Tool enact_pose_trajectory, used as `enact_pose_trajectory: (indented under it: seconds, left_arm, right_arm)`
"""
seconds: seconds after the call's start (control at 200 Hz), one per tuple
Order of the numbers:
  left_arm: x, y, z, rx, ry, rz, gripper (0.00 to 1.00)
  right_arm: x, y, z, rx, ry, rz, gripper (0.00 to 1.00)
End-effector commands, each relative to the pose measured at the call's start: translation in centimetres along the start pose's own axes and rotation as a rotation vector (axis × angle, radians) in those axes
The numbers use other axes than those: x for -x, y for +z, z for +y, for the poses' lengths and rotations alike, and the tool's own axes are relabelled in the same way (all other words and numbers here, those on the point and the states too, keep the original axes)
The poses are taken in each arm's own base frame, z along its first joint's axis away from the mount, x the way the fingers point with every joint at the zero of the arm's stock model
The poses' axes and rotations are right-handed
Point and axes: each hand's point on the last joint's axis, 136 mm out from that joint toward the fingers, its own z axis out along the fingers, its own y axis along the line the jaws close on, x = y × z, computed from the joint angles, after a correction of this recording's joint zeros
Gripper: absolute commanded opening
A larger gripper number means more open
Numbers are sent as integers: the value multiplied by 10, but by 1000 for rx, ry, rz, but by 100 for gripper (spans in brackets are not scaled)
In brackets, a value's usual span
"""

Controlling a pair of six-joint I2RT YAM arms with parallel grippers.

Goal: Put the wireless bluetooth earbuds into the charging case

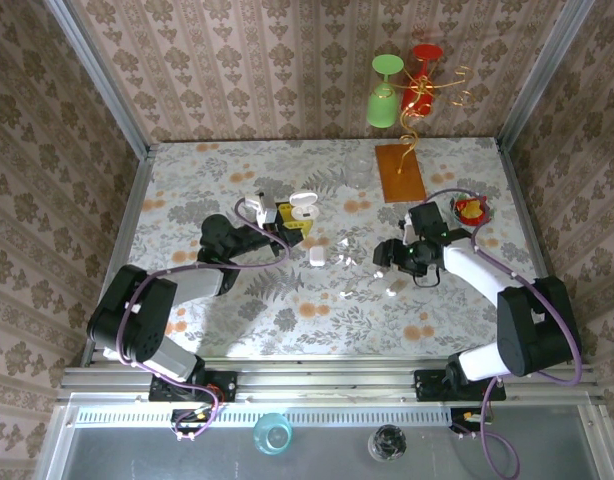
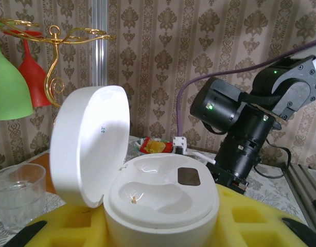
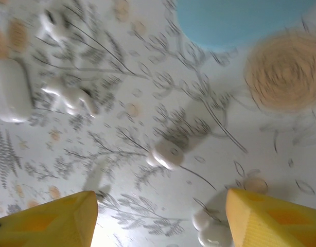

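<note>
My left gripper (image 1: pixel 280 215) is shut on the white charging case (image 2: pixel 163 200), which sits between its yellow pads (image 2: pixel 60 226). The lid (image 2: pixel 88 149) stands open and both wells are empty. In the right wrist view, one white earbud (image 3: pixel 167 153) lies on the flowered table just ahead of my open right gripper (image 3: pixel 160 226). Another earbud (image 3: pixel 212 229) lies beside the right fingertip (image 3: pixel 271 218). More white earbuds (image 3: pixel 70 98) lie farther left, near a closed white case (image 3: pixel 11 90). From above, my right gripper (image 1: pixel 385 258) hovers over scattered earbuds (image 1: pixel 377 272).
A light-blue rounded object (image 3: pixel 240 20) sits just beyond the earbuds. At the back stand a clear cup (image 1: pixel 359 172), an orange board (image 1: pixel 399 172) and a gold rack with green and red glasses (image 1: pixel 397 90). A small bowl (image 1: pixel 471 210) sits at right.
</note>
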Motion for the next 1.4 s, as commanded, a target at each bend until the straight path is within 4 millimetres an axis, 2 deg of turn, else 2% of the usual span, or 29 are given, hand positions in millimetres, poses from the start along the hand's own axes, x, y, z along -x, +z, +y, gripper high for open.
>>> enact_pose_trajectory:
  seconds: [0.0,0.12,0.24,0.31,0.535,1.01,1.035,1.145,1.395]
  left_arm:
    - [15,-4,-3,0,67,-36,33]
    - [17,-4,-4,-8,69,-37,33]
    - [17,-5,-5,-8,71,-38,33]
    - [18,-5,-5,-9,73,-40,33]
    - [18,-6,-6,-9,70,-40,33]
    - [15,-6,-8,-22,58,-31,32]
    - [15,-6,-7,-21,58,-31,32]
    - [15,-6,-8,-23,56,-31,32]
    - [12,-4,-6,-26,49,-26,32]
  right_arm:
    - [-21,-6,-16,-49,95,25,67]
    - [-38,-6,-16,-4,168,40,66]
    - [-47,0,0,120,239,78,65]
    - [-49,3,1,135,263,88,65]
    - [-45,11,-2,133,281,77,62]
    - [-16,15,-7,102,266,-6,56]
    - [-18,21,-11,83,273,11,56]
    - [-18,21,-13,70,263,15,55]
    - [-20,21,-18,107,295,2,41]
